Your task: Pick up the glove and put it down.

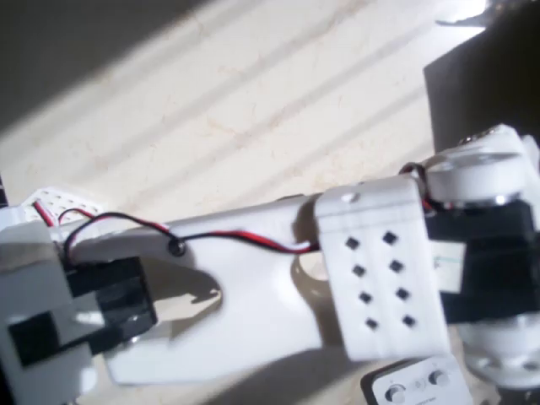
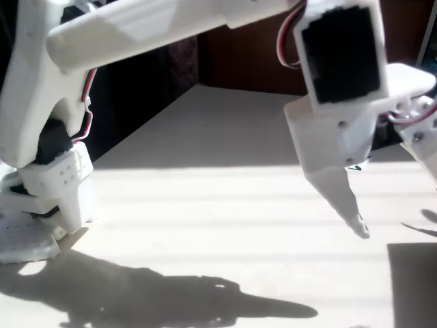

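Fixed view has the claw (image 2: 382, 205) hanging over the bench (image 2: 205, 225), jaws spread, gripping nothing, so pickup looks undone.

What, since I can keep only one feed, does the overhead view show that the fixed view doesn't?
Overhead: a white box with round knobs at the bottom edge, beside the arm. Fixed: a pointed finger of the hand hanging above the table, and the arm's long shadow stretching across it. Both: the white arm, its red wiring and the pale, sunlit table.
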{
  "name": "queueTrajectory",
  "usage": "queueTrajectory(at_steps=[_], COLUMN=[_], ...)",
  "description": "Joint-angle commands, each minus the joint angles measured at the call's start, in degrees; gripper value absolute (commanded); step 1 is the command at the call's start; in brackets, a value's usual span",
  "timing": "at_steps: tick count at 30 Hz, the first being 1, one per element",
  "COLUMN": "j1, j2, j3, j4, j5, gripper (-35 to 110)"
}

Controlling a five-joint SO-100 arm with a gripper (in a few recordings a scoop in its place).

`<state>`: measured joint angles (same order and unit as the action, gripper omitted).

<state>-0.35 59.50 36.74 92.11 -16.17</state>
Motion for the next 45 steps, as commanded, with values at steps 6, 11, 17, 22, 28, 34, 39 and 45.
queueTrajectory(at_steps=[6, 11, 17, 22, 28, 34, 39, 45], j1=[-6.2, -6.7, -6.7, -6.8, -6.7, -6.7, -5.9, -5.8], j2=[-2.5, -7.7, -14.4, -16.3, -16.3, -16.3, -15.7, -15.7], j3=[-0.5, -0.4, -1.0, -0.5, -0.4, -0.9, -0.5, -0.5], j4=[-8.3, -9.9, -10.0, -12.2, -14.2, -14.3, -13.6, -13.6], j5=[9.1, 9.1, 8.3, 8.2, 8.2, 8.2, 8.9, 8.6], gripper=[28, 28, 27, 24, 1, 0, 1, 1])
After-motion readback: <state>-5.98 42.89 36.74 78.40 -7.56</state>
